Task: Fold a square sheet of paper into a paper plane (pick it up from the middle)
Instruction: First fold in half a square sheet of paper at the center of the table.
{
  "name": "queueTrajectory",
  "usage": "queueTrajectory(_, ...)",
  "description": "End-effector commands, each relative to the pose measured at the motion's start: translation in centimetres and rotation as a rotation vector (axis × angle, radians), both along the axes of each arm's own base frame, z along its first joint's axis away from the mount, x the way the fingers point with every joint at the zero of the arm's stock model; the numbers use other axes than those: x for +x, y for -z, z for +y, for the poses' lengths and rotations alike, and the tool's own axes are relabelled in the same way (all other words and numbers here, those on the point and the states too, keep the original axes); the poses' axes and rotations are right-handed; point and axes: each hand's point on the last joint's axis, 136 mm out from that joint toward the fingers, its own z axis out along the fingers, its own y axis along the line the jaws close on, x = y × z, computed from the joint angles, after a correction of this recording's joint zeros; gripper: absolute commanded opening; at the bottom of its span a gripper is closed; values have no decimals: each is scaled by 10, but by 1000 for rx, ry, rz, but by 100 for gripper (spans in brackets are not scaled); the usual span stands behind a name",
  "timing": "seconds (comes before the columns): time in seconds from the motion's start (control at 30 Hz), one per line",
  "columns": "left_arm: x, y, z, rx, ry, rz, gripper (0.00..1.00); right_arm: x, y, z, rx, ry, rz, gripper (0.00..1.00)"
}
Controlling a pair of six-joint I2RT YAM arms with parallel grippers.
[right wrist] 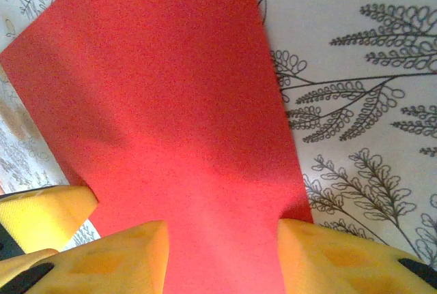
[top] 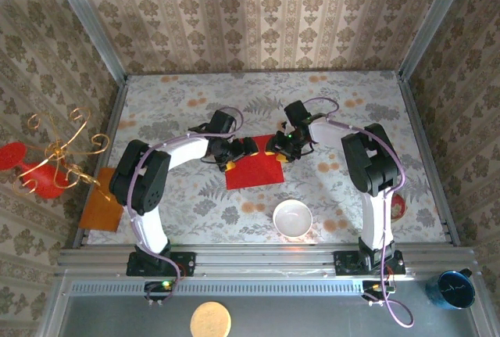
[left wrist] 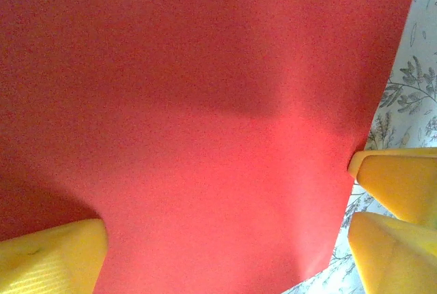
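Top external view: the thin, matte, bright red square sheet of paper [top: 255, 171] lies flat at mid-table on the floral-patterned tablecloth [top: 344, 110]. Its far edge is partly covered by the left gripper [top: 237, 152] and the right gripper [top: 279, 147], which stand close together over it. Open cloth borders the near, left and right edges. A round white bowl [top: 292, 217] sits near the sheet's near right corner, apart from it. A flat orange-brown rectangular board [top: 101, 202] lies well apart at the left table edge, with a red ornament with gold wire curls [top: 48, 166] beyond that edge. Left wrist view: the sheet [left wrist: 205, 103] shows a fine grainy surface, a straight right edge and a sharp top-right corner. The left gripper [left wrist: 225, 239] has its jaws wide apart; one ribbed yellow wedge-shaped finger [left wrist: 51, 256] is over the paper, the other over the cloth just past the edge. Right wrist view: the right gripper [right wrist: 222, 232] has its jaws apart, not clamped, with a band of the sheet [right wrist: 171, 103] running between the smooth yellow fingers [right wrist: 109, 260]. Bare cloth lies right of the straight edge.
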Motion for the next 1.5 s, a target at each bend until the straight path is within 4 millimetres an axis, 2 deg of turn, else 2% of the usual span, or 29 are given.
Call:
queueTrajectory(0.0, -2, 16, 10, 23, -66, 25, 95, -10, 21, -1, -16, -17, 59, 47)
queueTrajectory(0.17, -7, 29, 15, 10, -99, 54, 96, -13, 28, 2, 3, -6, 75, 45)
queueTrajectory(0.4, -9, 30, 20, 32, -96, 58, 95, -12, 27, 18, 47, -11, 79, 40)
queueTrajectory(0.67, -15, 35, 26, 68, -82, 73, 89, -12, 28, 39, 93, -29, 80, 32)
queueTrajectory(1.0, -19, 40, 32, 114, -62, 92, 79, -13, 24, 53, 133, -50, 80, 31)
queueTrajectory(1.13, -17, 36, 34, 125, -55, 71, 68, -3, 7, 41, 130, -33, 21, 31)
queueTrajectory(1.23, -9, 21, 35, 109, -43, 20, 55, 10, -20, 24, 150, 1, -64, 33)
queueTrajectory(1.33, 2, -4, 32, 61, -24, -62, 44, 22, -49, 3, 172, 34, -155, 37)
queueTrajectory(1.47, 15, -48, 26, -41, 4, -183, 36, 29, -80, -20, 198, 54, -264, 43)
